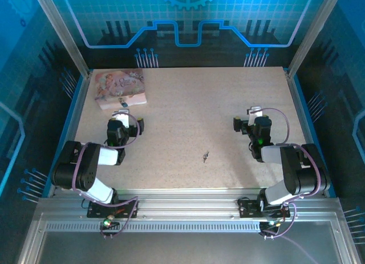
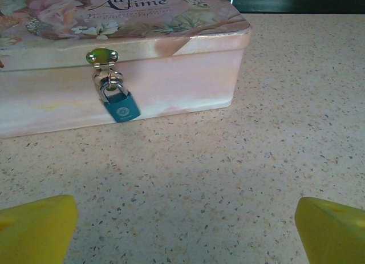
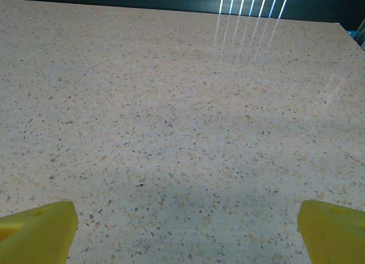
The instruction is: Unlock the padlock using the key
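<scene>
tabletop [image 1: 188, 116] first: pale speckled surface, stone-like, smooth and mostly matt, though in the right wrist view it catches soft streaks of light at the far edge. over to the pink box [image 2: 171, 76]: it looks like printed tin, smooth with a satin sheen, floral artwork on the lid, a slight crease at the corner. its hasp [image 2: 102, 57] is bright polished metal. the padlock [image 2: 121, 107] has a teal body, smooth with a metallic look, and a shiny silver shackle. the left claw [image 2: 185, 230] and right claw [image 3: 185, 230] show yellow fingertips, matt and plastic-looking. the key [image 1: 205, 156] is dark, too small to judge its finish. the front rail [image 1: 188, 210] is ribbed, dull silver metal.
</scene>
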